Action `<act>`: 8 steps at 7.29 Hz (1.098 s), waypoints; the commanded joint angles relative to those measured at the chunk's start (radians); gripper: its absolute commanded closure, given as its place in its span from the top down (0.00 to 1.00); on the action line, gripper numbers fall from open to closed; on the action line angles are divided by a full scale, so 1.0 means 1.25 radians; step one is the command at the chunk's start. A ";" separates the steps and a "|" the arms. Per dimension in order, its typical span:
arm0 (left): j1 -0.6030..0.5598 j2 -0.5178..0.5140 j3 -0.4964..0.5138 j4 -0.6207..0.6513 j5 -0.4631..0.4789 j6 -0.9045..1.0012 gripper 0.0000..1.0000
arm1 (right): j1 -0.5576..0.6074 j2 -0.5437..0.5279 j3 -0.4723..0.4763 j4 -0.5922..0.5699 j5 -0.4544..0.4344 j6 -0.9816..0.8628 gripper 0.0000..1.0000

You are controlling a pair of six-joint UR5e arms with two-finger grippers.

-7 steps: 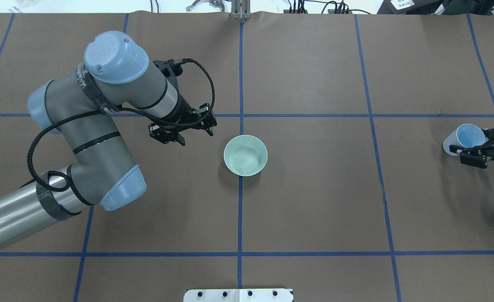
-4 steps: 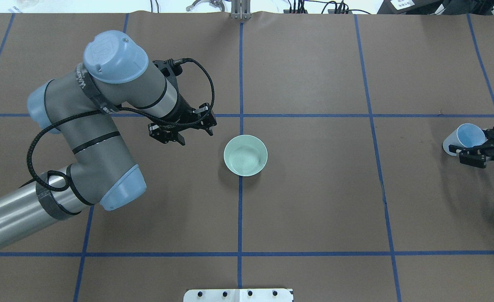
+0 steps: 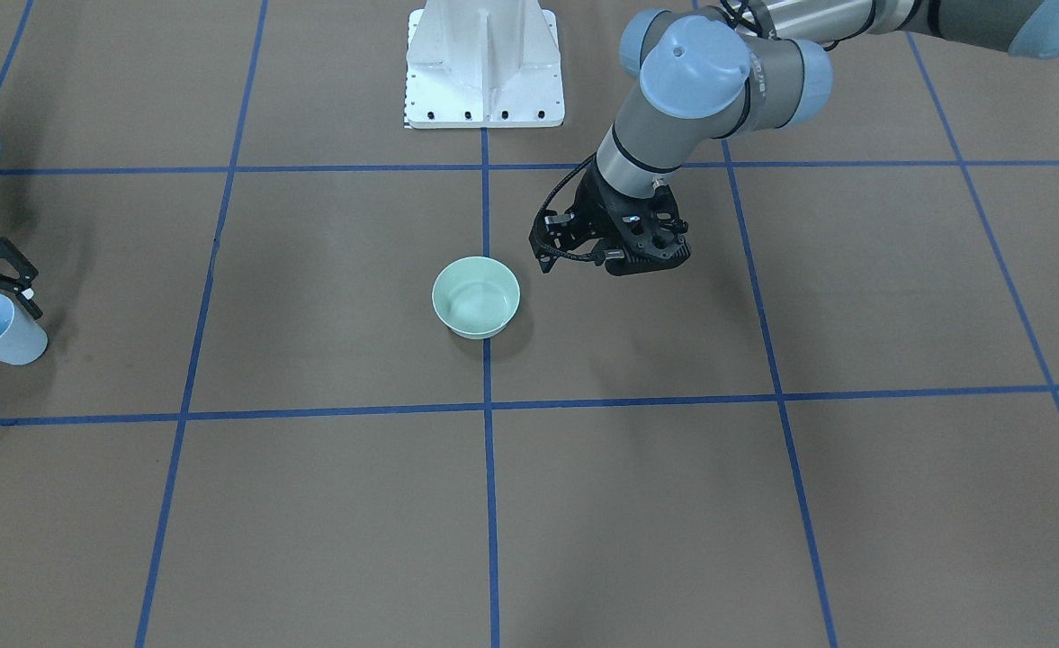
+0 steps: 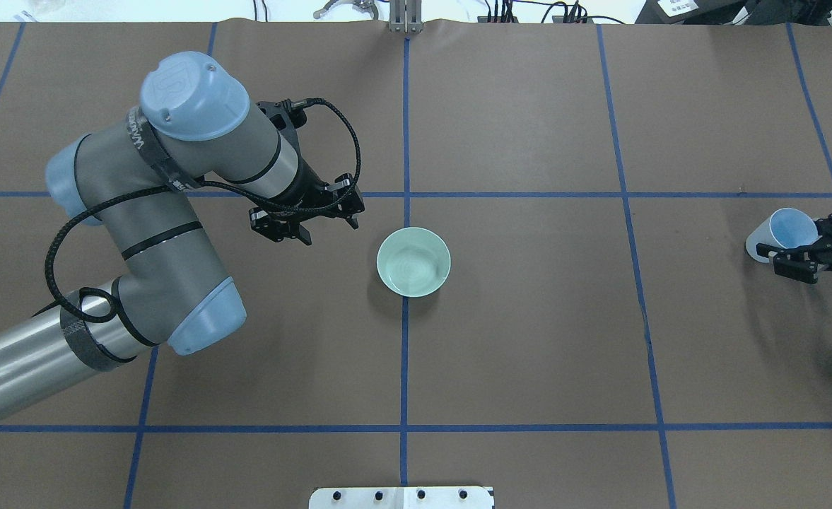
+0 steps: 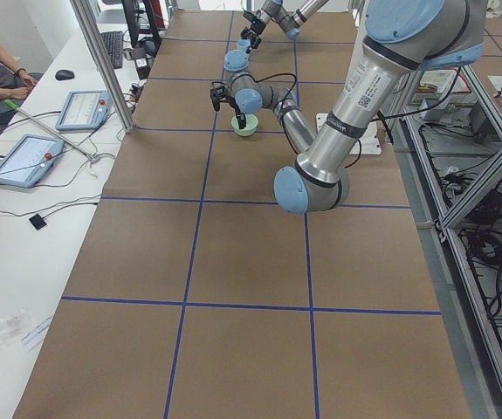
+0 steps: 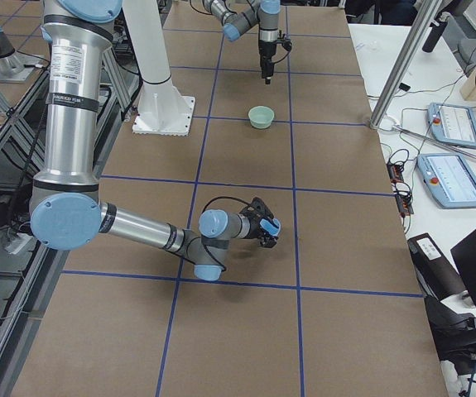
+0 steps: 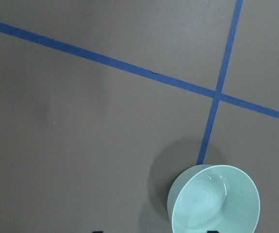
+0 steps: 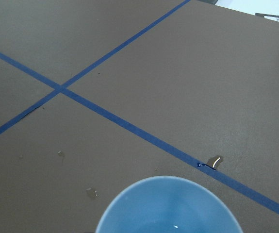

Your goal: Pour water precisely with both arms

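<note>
The right gripper [image 4: 789, 239] is holding still over the worktop [image 4: 529, 353], seen from overhead. It has the tilted blue cup [image 4: 792, 226] between its fingers [image 4: 772, 249]. The black body behind those fingers is sitting in the same place in that view as a second ago.

The left arm [image 4: 154, 233] is holding still, its top joint cap [image 4: 193, 94] staying in place. The left gripper [image 4: 332, 230] is staying still with it, keeping its gap from the mint-green bowl [image 4: 413, 261].
</note>
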State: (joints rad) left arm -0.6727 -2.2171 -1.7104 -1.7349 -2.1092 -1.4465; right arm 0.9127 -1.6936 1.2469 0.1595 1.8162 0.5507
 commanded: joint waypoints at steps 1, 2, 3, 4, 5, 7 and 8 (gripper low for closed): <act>-0.001 0.000 0.000 0.000 0.000 0.000 0.77 | 0.000 0.000 0.000 0.000 0.000 0.000 0.66; 0.001 0.000 0.000 0.000 0.000 0.000 0.77 | 0.000 0.000 0.006 0.000 0.000 0.001 0.51; -0.001 0.000 0.000 0.000 0.000 0.001 0.77 | 0.001 0.009 0.026 -0.002 0.001 0.001 0.38; -0.003 0.000 0.000 0.000 -0.001 0.004 0.77 | 0.001 0.018 0.047 -0.018 -0.001 0.004 0.36; -0.019 0.000 -0.001 0.001 -0.012 0.006 0.77 | 0.002 0.037 0.082 -0.065 0.000 0.015 0.35; -0.054 0.028 0.000 0.000 -0.055 0.050 0.76 | 0.002 0.043 0.285 -0.314 -0.010 0.018 0.34; -0.068 0.055 0.000 -0.001 -0.056 0.095 0.76 | -0.005 0.043 0.378 -0.438 -0.051 0.020 0.34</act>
State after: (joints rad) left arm -0.7364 -2.1822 -1.7105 -1.7349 -2.1675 -1.3861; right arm 0.9137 -1.6418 1.5700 -0.1955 1.7960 0.5723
